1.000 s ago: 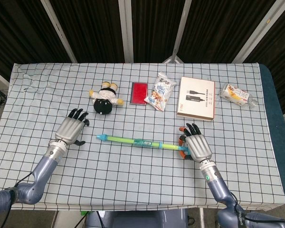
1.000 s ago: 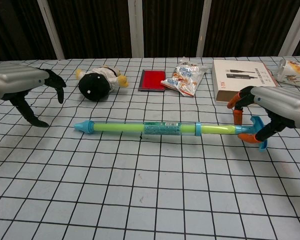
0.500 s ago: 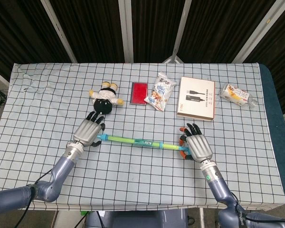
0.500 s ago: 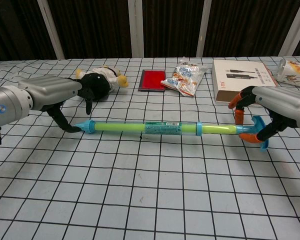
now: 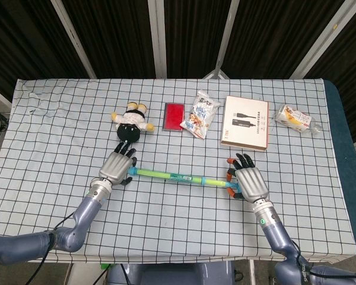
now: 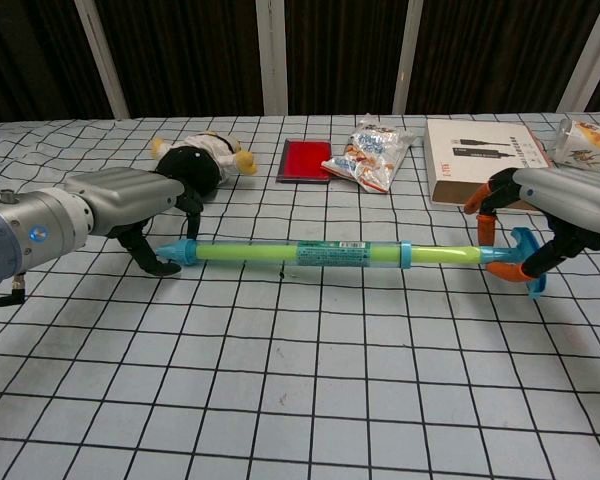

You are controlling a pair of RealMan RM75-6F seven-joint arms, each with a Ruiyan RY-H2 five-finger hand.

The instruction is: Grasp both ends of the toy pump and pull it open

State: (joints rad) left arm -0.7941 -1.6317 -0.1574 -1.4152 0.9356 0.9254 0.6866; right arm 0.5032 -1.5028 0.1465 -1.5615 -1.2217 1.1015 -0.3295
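Pump (image 5: pixel 177 177) lying lengthwise across the checked cloth (image 5: pixel 166 231), blue tip to the left, T-handle to the right; in chest view (image 6: pixel 330 253) raised slightly off the cloth along its green barrel. Left hand (image 5: pixel 116 167) draped over the blue tip, fingers curled down around it (image 6: pixel 130 200), thumb reaching beneath; whether actually clamping the tip or only cupping it, cannot tell. Right hand (image 5: pixel 249 183) wrapped on the T-handle, orange-tipped fingers hooked on the far side of its shaft and thumb on the near side, so gripping that end. Beyond the pump, well apart: plush doll (image 5: pixel 130 122) just past the left hand, red card (image 5: pixel 174 116), snack bag (image 5: pixel 200 114), box (image 5: pixel 245 122), and clear plastic bottle near the far right corner.
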